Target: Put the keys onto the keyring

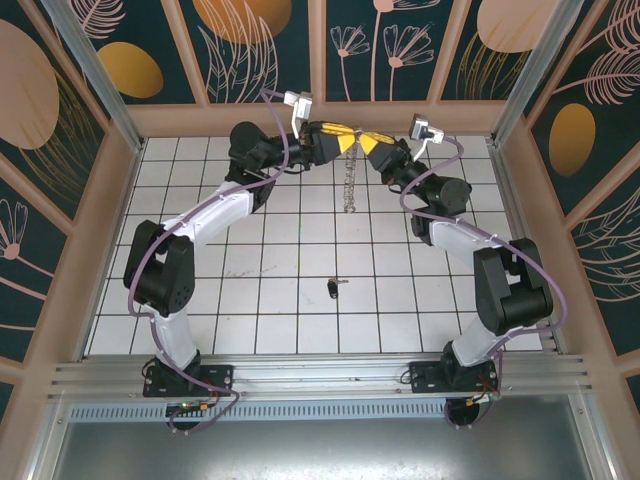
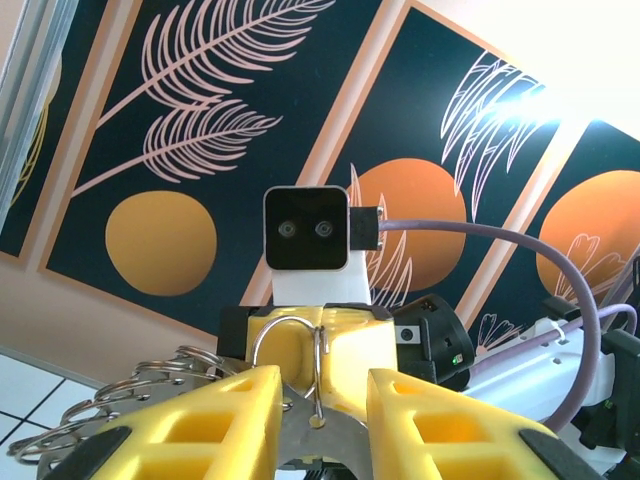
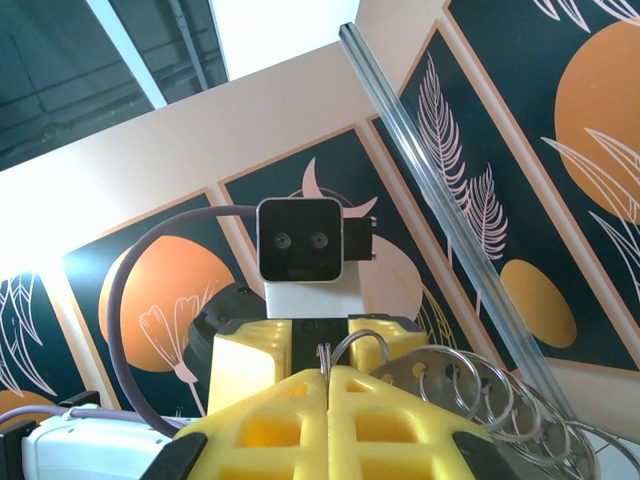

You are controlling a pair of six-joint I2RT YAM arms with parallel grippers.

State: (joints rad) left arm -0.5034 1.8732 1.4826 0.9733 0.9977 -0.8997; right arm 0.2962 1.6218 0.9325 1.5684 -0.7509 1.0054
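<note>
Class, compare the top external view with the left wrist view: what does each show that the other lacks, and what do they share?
Top external: the key lying on the white tiles, clear of both arms. Left wrist: close up, the keyring's thin end loop between the left gripper's parted fingers, pinched by the shut right gripper opposite. Shared: the keyring held up between both grippers.
</note>
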